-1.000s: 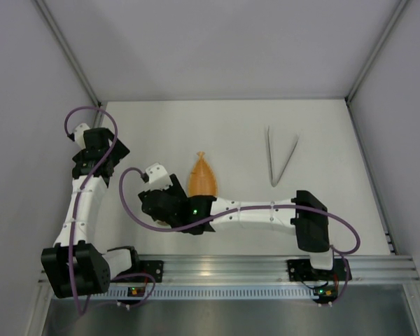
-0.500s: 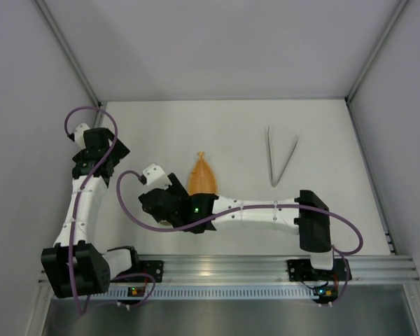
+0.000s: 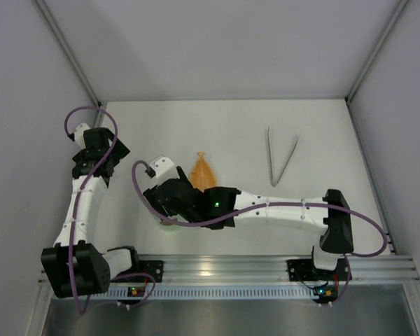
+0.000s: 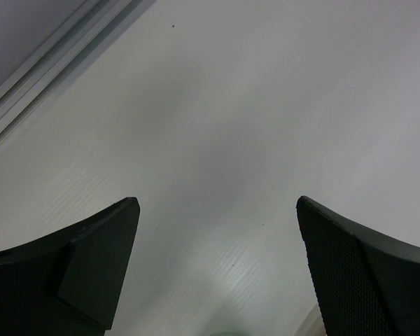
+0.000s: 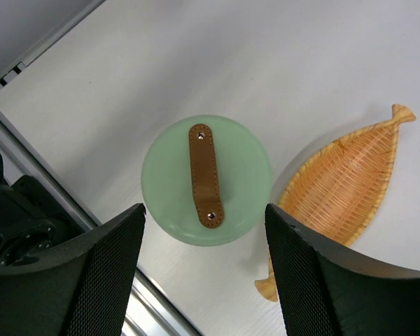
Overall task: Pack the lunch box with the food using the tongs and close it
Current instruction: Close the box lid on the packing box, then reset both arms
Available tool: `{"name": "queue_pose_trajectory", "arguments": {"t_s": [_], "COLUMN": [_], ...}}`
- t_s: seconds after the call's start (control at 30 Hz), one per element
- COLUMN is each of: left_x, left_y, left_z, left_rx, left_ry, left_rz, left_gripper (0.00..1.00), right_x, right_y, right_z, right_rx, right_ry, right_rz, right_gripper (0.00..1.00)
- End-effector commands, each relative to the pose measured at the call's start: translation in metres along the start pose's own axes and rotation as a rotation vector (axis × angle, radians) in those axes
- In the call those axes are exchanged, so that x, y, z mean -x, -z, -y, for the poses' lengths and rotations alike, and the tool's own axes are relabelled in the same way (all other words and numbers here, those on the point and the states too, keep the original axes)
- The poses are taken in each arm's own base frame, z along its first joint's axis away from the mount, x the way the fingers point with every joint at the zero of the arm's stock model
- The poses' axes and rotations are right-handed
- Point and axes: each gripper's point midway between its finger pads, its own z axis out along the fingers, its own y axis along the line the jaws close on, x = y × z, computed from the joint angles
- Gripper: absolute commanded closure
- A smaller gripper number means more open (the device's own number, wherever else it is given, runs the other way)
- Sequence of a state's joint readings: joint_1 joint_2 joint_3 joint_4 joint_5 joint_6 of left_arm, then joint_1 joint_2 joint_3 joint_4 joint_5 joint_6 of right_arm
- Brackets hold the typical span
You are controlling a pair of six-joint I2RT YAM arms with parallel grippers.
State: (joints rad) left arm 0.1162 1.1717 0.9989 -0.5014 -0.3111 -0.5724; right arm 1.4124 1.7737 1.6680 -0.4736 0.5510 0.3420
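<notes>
The pale green lunch box [image 5: 245, 175] stands with its lid on, the brown bar handle [image 5: 204, 175] on top. My right gripper [image 5: 204, 210] hangs open above it, fingers apart on either side and touching nothing. From the top camera the right gripper [image 3: 169, 203] covers the box. The silver tongs [image 3: 280, 157] lie in a V at the back right, far from both grippers. The left gripper [image 4: 217, 201] is open over bare table, and sits at the far left [image 3: 94, 157] in the top view. No food is in view.
An empty orange leaf-shaped woven dish [image 5: 343, 182] lies right beside the lunch box, also visible from above [image 3: 202, 173]. The aluminium rail [image 3: 224, 266] runs along the near table edge, close to the box. Grey walls enclose the table.
The right arm's elbow has swung out to the right and its wrist has shifted slightly right over the box. The left arm has not moved.
</notes>
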Motion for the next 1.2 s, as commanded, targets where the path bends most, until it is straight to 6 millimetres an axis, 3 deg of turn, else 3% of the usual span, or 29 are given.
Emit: {"name": "queue_pose_trajectory", "arguments": {"t_s": [0.0,0.07,0.1,0.13,0.17,0.2,0.23,0.27,0.3,0.33,0.37,0.4,0.43,0.5,0.53,0.57,0.63,0.73,0.83,0.93,1.03,1.17], "left_x": [0.009,0.010,0.009,0.008,0.009,0.009,0.008,0.010,0.011,0.008,0.008,0.008,0.004,0.001,-0.003,-0.004,-0.009,-0.006,-0.016,-0.021,-0.021,-0.021], "left_y": [0.001,0.002,0.004,0.005,0.007,0.010,0.012,0.017,0.022,0.024,0.030,0.033,0.041,0.048,0.053,0.059,0.068,0.080,0.098,0.105,0.113,0.115], "left_z": [0.003,0.005,0.010,0.012,0.015,0.022,0.026,0.031,0.043,0.047,0.054,0.060,0.074,0.084,0.092,0.100,0.110,0.117,0.134,0.139,0.142,0.144], "left_rx": [-0.016,-0.030,-0.057,-0.072,-0.092,-0.130,-0.159,-0.197,-0.263,-0.296,-0.339,-0.373,-0.453,-0.506,-0.542,-0.587,-0.640,-0.696,-0.790,-0.828,-0.850,-0.862], "left_ry": [-0.001,-0.004,-0.005,-0.008,-0.011,-0.014,-0.018,-0.024,-0.028,-0.035,-0.045,-0.051,-0.067,-0.095,-0.115,-0.135,-0.164,-0.185,-0.228,-0.245,-0.257,-0.254], "left_rz": [0.028,0.027,0.021,0.016,0.019,0.015,0.011,0.020,0.021,0.018,0.021,0.022,0.007,0.006,-0.002,0.000,-0.004,0.021,0.010,0.004,0.019,0.019], "left_gripper": [0.01,0.01,0.01,0.01,0.01,0.01,0.01,0.01,0.01,0.01,0.01,0.01,0.01,0.01,0.01,0.01,0.01,0.01,0.01,0.01,0.01,0.01], "right_x": [0.026,0.040,0.034,0.039,0.050,0.042,0.046,0.056,0.047,0.048,0.054,0.047,0.045,0.038,0.033,0.028,0.019,0.002,-0.017,-0.021,-0.011,-0.011], "right_y": [0.031,0.046,0.049,0.052,0.069,0.071,0.075,0.094,0.097,0.104,0.125,0.130,0.140,0.163,0.174,0.185,0.200,0.207,0.204,0.194,0.186,0.191], "right_z": [0.029,0.052,0.062,0.082,0.099,0.114,0.143,0.162,0.179,0.208,0.227,0.243,0.273,0.301,0.325,0.335,0.364,0.394,0.421,0.427,0.418,0.417], "right_rx": [-0.034,-0.051,-0.066,-0.097,-0.106,-0.132,-0.181,-0.193,-0.219,-0.271,-0.299,-0.339,-0.422,-0.499,-0.567,-0.598,-0.665,-0.676,-0.674,-0.609,-0.528,-0.537], "right_ry": [-0.051,-0.097,-0.103,-0.127,-0.159,-0.163,-0.200,-0.239,-0.255,-0.290,-0.318,-0.325,-0.346,-0.366,-0.390,-0.406,-0.446,-0.507,-0.592,-0.663,-0.664,-0.647], "right_rz": [0.062,0.101,0.094,0.105,0.143,0.135,0.151,0.198,0.192,0.212,0.259,0.259,0.275,0.295,0.303,0.313,0.323,0.296,0.255,0.249,0.257,0.273], "right_gripper": [0.31,0.30,0.30,0.29,0.29,0.29,0.29,0.28,0.27,0.26,0.25,0.22,0.20,0.14,0.12,0.05,0.01,0.01,0.01,0.00,0.00,0.01]}}
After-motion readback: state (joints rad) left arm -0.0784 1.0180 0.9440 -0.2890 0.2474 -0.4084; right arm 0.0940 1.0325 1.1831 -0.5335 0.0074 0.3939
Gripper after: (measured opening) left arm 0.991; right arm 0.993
